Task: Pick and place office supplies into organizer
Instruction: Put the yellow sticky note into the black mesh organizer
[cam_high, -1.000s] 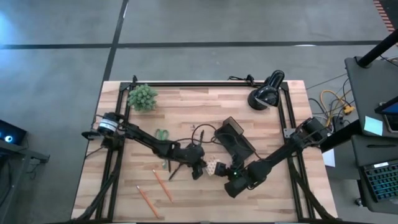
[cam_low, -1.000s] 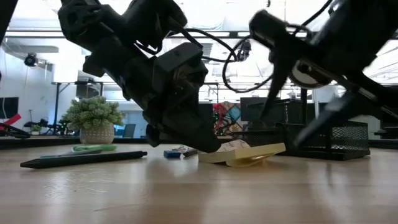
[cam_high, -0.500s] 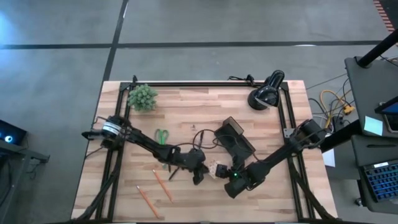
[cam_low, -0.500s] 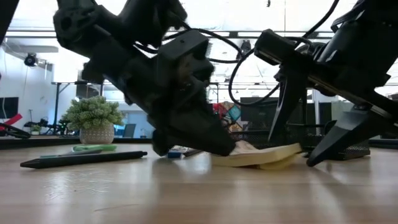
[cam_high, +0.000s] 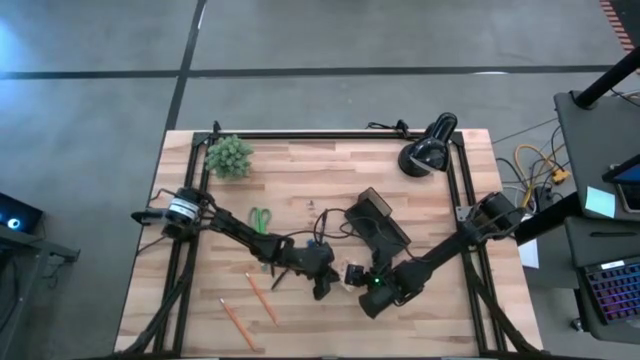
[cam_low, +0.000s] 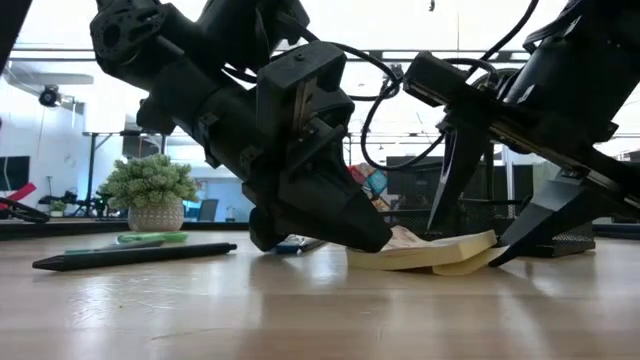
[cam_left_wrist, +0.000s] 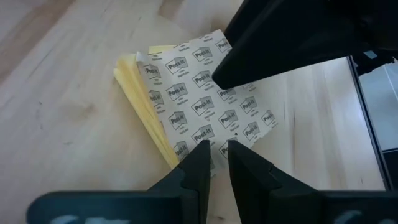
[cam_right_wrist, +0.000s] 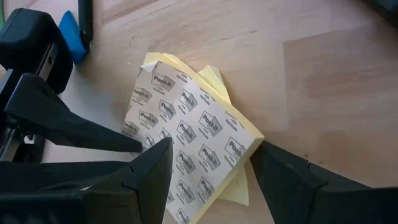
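Wooden desk (cam_high: 300, 175) carries the black organizer (cam_high: 377, 223) near its middle, with both dark arms meeting just in front of it over the yellow sticky-note pad (cam_right_wrist: 193, 142), which lies on the desk face-down, backing sheet up. The right gripper (cam_right_wrist: 211, 165) is about half open at the pad's edge. The left gripper (cam_left_wrist: 213, 163) is nearly clenched, its tips pressing the pad's corner.

Count: 2 orange pencils (cam_high: 262, 297), 1 green-handled scissors (cam_high: 260, 216), 1 yellow sticky-note pad (cam_right_wrist: 193, 148), 1 black mesh organizer (cam_high: 378, 225), 1 black desk lamp (cam_high: 428, 147), 1 green plant (cam_high: 229, 156).
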